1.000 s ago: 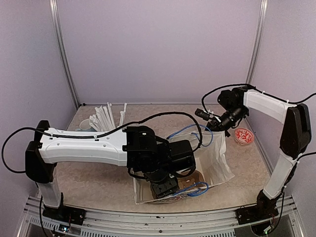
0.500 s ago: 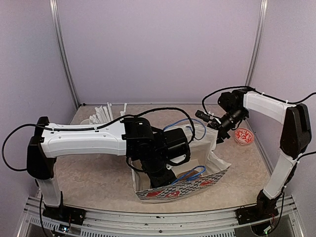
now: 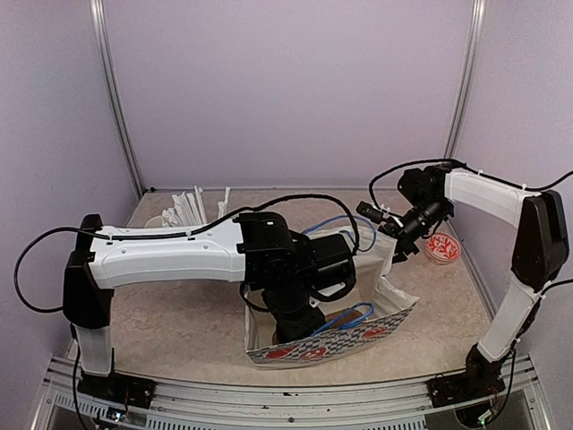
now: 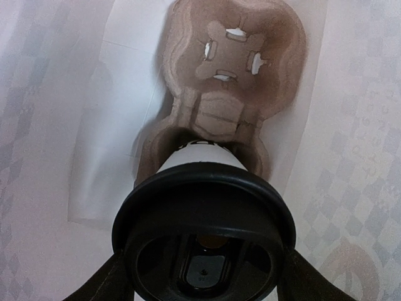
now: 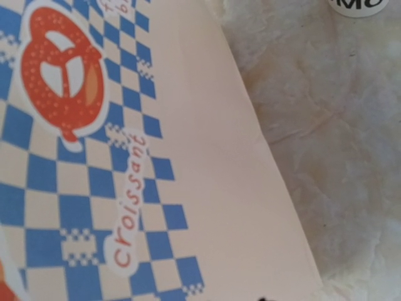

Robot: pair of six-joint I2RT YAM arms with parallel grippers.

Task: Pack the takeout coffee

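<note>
My left gripper (image 4: 203, 279) is shut on a white paper coffee cup (image 4: 203, 157) with a black lid (image 4: 203, 207), one finger on each side of the lid. It holds the cup inside the white paper bag (image 3: 358, 336), with the cup's base at the near socket of a brown cardboard cup carrier (image 4: 241, 56). The carrier's far socket is empty. In the top view the left wrist (image 3: 295, 309) reaches down into the bag and hides the cup. My right gripper (image 3: 398, 248) pinches the bag's right rim. A second white cup is partly in view.
The bag has blue rope handles (image 3: 345, 315) and a blue checked side with a red pretzel (image 5: 59, 75). White straws (image 3: 192, 210) stand at the back left. A red-patterned round dish (image 3: 440, 246) lies right of the bag.
The bag's front wall has risen and now hides part of the carrier from above. My left arm has shifted slightly right, deeper into the bag. The right gripper has moved a little right with the rim.
</note>
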